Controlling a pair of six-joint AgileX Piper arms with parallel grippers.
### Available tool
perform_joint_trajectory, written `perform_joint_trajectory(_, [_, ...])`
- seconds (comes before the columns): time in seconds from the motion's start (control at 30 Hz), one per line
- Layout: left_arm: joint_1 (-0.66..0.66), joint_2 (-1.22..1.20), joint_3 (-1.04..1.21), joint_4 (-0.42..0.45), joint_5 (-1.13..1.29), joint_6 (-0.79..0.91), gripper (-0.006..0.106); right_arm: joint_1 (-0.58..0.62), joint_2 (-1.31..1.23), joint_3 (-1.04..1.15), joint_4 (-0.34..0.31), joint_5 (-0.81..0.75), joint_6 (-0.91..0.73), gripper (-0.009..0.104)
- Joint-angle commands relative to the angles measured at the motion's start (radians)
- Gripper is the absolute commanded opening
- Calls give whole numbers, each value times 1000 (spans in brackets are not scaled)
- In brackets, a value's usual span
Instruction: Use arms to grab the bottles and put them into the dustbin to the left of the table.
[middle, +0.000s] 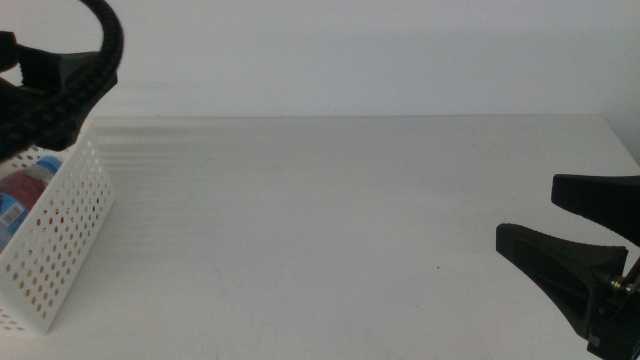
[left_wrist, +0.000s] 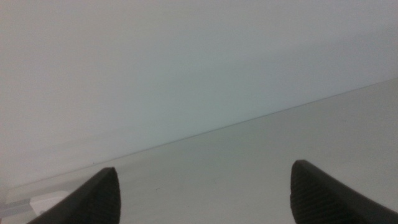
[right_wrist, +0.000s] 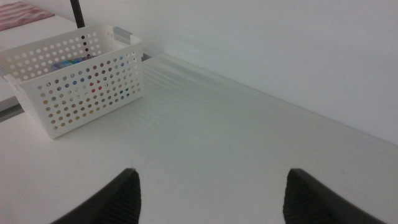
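Raised high at the table's (middle: 330, 220) right edge, right gripper (middle: 560, 225): jaws spread wide, gripping nothing. Left gripper (left_wrist: 205, 193): jaws likewise wide apart, nothing between them; its arm (middle: 55, 85) hangs over the dustbin (middle: 65, 235) at the table's left end. Dustbin contents in view: red, blue-capped bottle (middle: 48, 165).

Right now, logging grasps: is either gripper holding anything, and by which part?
Nothing is held. The left gripper and right gripper are both open and empty; the bottles lie in the dustbin.
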Motion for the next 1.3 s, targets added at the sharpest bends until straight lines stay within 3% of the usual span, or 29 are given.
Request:
perform_joint_trajectory(0.0, [-1, -8, -14, -3, -84, -14, 90, -14, -14, -18, -8, -80, -10, 60])
perform_joint_trajectory(0.37, [-1, -268, 329, -11, -111, -14, 90, -455, -290, 220, -8, -80, -10, 60])
perform_joint_trajectory(0.5, [-1, -398, 480, -12, -111, -14, 90, -562, -431, 330, -8, -77, -10, 60])
perform_joint_trajectory(0.67, [11, -543, 619, 0, -111, -14, 90, -612, -554, 416, -8, -77, -10, 60])
perform_joint_trajectory(0.9, [200, -678, 749, 1, -112, -14, 90, -614, -639, 488, -9, -78, -10, 60])
perform_joint_trajectory(1.27, [301, -800, 943, -113, -289, -14, 90, -614, -708, 593, -12, -52, -10, 60])
